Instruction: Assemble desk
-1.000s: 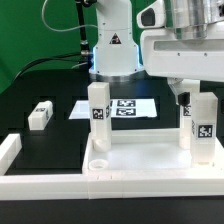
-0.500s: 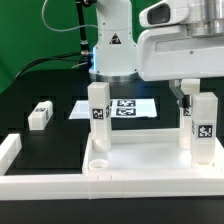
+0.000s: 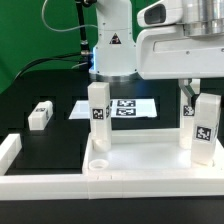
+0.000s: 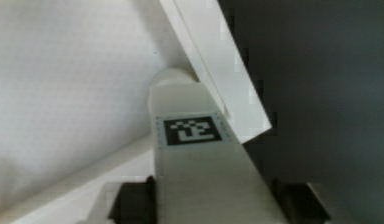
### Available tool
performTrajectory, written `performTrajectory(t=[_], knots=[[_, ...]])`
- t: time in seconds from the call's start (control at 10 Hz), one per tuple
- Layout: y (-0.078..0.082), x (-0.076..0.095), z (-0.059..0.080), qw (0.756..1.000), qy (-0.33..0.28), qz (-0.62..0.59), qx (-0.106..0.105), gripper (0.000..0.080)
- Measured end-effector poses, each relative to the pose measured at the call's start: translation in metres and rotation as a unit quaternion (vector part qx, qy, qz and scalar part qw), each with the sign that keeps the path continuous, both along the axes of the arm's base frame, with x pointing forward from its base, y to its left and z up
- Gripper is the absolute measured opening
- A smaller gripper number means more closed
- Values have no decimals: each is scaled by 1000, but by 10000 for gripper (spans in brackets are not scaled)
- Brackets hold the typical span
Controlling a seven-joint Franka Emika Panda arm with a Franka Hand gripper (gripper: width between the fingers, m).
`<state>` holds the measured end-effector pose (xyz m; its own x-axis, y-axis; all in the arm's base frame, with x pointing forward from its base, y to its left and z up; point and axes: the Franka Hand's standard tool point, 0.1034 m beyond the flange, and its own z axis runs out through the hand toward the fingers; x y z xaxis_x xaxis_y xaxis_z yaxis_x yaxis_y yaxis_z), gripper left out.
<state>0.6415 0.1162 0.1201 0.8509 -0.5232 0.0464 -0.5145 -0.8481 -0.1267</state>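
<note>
Currently the desk tabletop (image 3: 145, 152) lies flat on the black worktop (image 3: 55, 135), near the front and toward the exterior view's right. One leg (image 3: 98, 112) stands upright at its left far corner, tag facing the camera. At the exterior view's right a second leg, the held leg (image 3: 206, 128), is slightly tilted, its lower end down at the tabletop's right corner; can't tell if it's seated in the socket. The gripper (image 4: 210, 203) comes from above, jaws closed on this leg. In the wrist view the dark fingers (image 4: 132, 202) press on either side of it, tag visible, tabletop rim alongside. Another white post (image 3: 187, 135) sits just behind the held leg, partly hidden, probably a third leg. A loose leg (image 3: 40, 115) lies on its side on the worktop, well apart toward the exterior view's left. The marker board (image 3: 128, 107) lies flat behind the tabletop. White border bars (image 3: 50, 185) run along the front and left edge. The arm base (image 3: 112, 55) stands at the back.
</note>
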Motion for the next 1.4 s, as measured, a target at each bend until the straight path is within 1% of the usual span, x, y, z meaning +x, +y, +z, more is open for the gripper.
performTrajectory(t=[0.2,0.3,0.4,0.5,0.6,0.7,0.8,0.9,1.0,1.1,1.2,1.3,1.4], knots=[[-1,0,0,992,11,-122,14,305],[-2,0,0,981,18,-193,23,305],[-3,-1,-1,958,29,-282,43,304],[-3,0,-1,927,41,-368,65,304],[-1,1,-2,898,46,-430,80,303],[0,1,-2,878,46,-468,89,303],[1,0,-2,873,47,-477,90,303],[1,0,-3,868,49,-486,91,376],[1,0,-3,880,46,-464,88,523],[1,-1,-4,902,43,-423,76,523],[1,-2,-6,938,39,-340,54,622],[0,-2,-6,967,31,-250,41,622],[0,-1,-5,974,28,-223,39,644]])
